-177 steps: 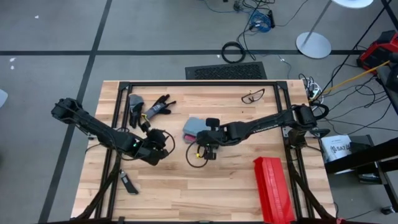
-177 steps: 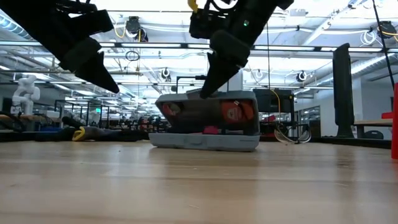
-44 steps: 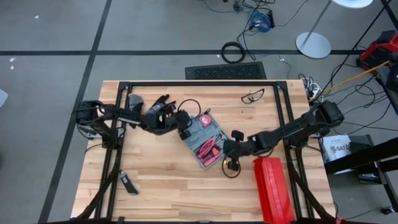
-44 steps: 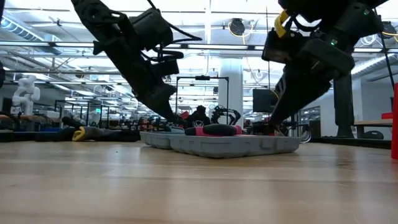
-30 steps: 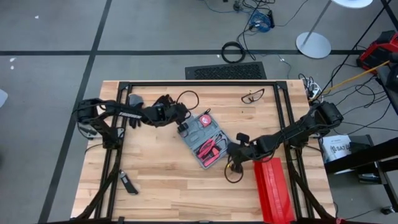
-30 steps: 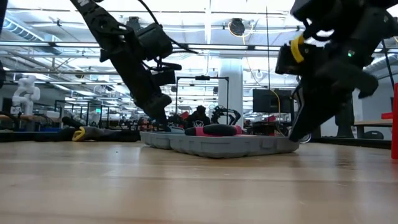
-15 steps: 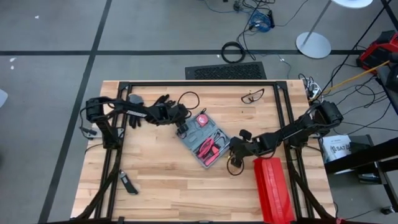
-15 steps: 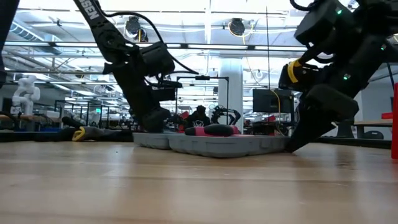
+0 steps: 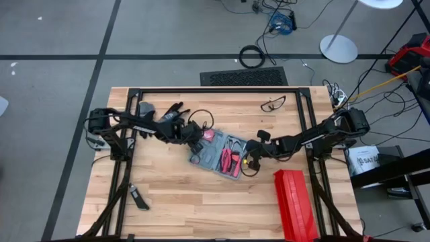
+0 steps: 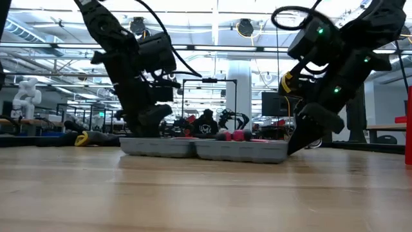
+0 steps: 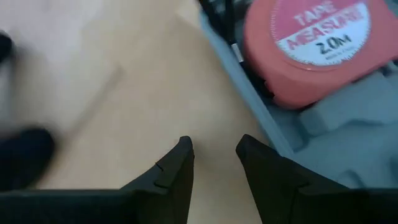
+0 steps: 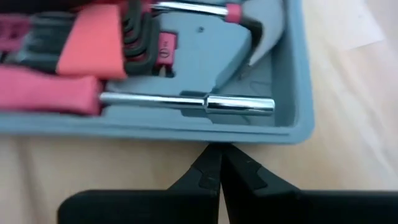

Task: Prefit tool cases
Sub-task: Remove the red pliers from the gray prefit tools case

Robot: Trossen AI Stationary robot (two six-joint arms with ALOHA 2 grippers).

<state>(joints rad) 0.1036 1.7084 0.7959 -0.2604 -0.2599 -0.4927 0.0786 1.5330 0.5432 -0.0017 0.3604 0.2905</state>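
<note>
The tool case (image 9: 216, 154) lay open and flat mid-table, the parted left gripper (image 9: 195, 142) empty beside its tape-measure end and the clenched right gripper (image 9: 250, 157) at its opposite rim, holding nothing; it looked a stiff, smooth plastic shell, tool-weighted, best taken by its raised rim.

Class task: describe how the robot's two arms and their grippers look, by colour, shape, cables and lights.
Both arms are dark, slim and jointed, with black cables looping beside them. The left gripper ends in two black, angular, wedge-shaped fingers. The right gripper has matching black fingers; its wrist shows a yellow band and small green lights in the low view.
</note>
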